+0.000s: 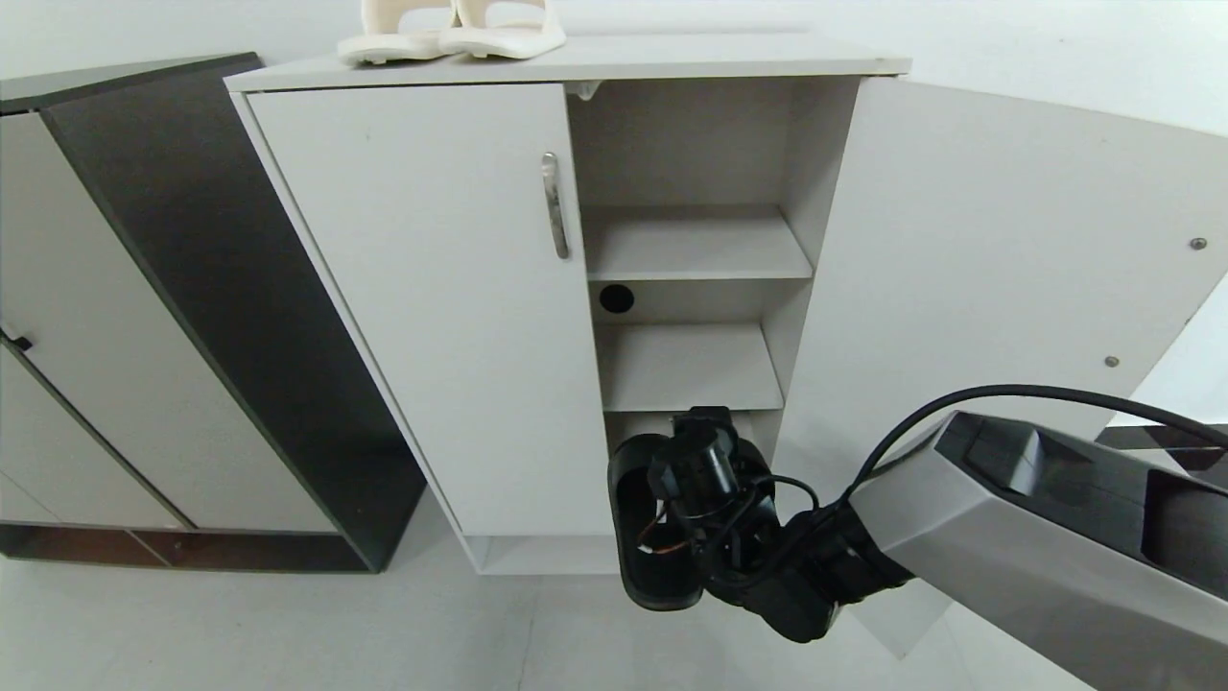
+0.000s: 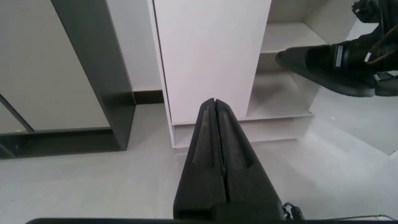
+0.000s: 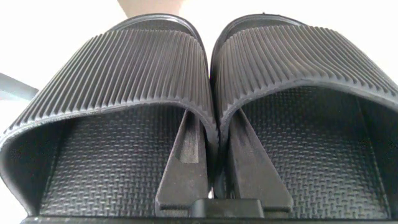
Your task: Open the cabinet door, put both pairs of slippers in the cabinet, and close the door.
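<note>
Cabinet [image 1: 672, 59], white laminate, two doors, stands square in front of you. Its right door [image 1: 979, 250] is swung wide open, bare inner face toward you. Just beside the cabinet on the left sits a dark grey neighbouring unit [image 1: 221, 288] on the pale floor [image 1: 288, 624]. The white left door [image 1: 422, 307] is shut.

Behind the open half you see an upper shelf [image 1: 696, 245] and a middle shelf [image 1: 689, 369], both bare, with the lowest compartment below them.

Your right arm comes in from the lower right. It holds the pair of black ribbed rubber slippers [image 1: 643, 537] [image 3: 149, 81] at the mouth of that lowest compartment. In the left wrist view the pair [image 2: 329, 62] hangs in the air above the bottom board. Whether the toes are inside yet, you cannot tell.

The right gripper [image 3: 214, 168] has one finger inside each slipper and pinches the two adjoining inner walls together.

A second pair, cream-coloured slippers [image 1: 451, 34], lies on the cabinet top near its left rear.

Your left gripper [image 2: 215, 124] hangs low in front of the shut door, well apart from the slippers, fingers pressed flat together on nothing.

Small items: a vertical metal handle [image 1: 554, 219] on the shut door, and a round hole [image 1: 616, 298] in the back panel between the shelves.
</note>
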